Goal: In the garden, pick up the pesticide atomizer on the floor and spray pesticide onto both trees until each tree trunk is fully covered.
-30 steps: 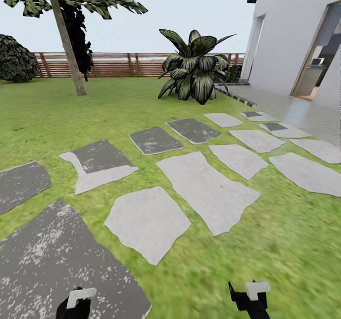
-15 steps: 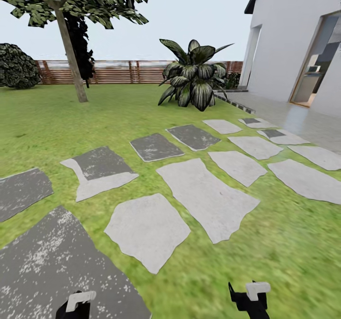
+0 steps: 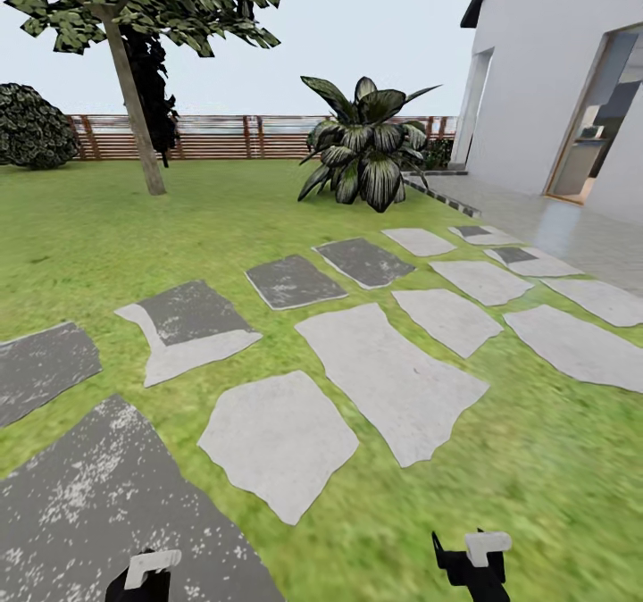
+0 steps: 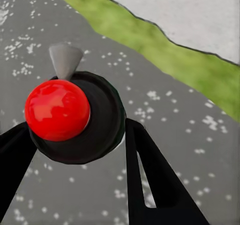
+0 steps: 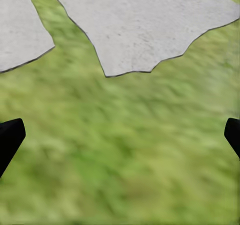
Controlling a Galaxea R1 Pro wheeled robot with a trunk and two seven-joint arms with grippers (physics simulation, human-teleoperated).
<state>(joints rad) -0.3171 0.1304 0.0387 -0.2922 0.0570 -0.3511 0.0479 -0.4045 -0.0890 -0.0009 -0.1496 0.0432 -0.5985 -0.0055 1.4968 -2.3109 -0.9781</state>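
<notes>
— While the lawn (image 3: pixel 554 459) is lying around the stepping slabs (image 3: pixel 384 379), what is the left gripper (image 4: pixel 75 150) doing?
— It is pinching the pesticide atomizer (image 4: pixel 75 117), whose red cap is facing the wrist camera, over a dark slab.
— And the tree (image 3: pixel 134 93)?
— It is standing at eleven o'clock, before the fence (image 3: pixel 223 136).
— The right gripper (image 5: pixel 120 135)?
— It is hanging spread over grass.

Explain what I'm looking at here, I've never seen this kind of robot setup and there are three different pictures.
It's a simulated two-armed robot in a garden. The big picture is from its head camera: lawn, grey stepping slabs, a tree by the fence, a house. The other two come from cameras on its wrists. The left gripper is shut on the pesticide atomizer, a dark bottle with a red knob. The right gripper is open, holding nothing, over grass.
</notes>
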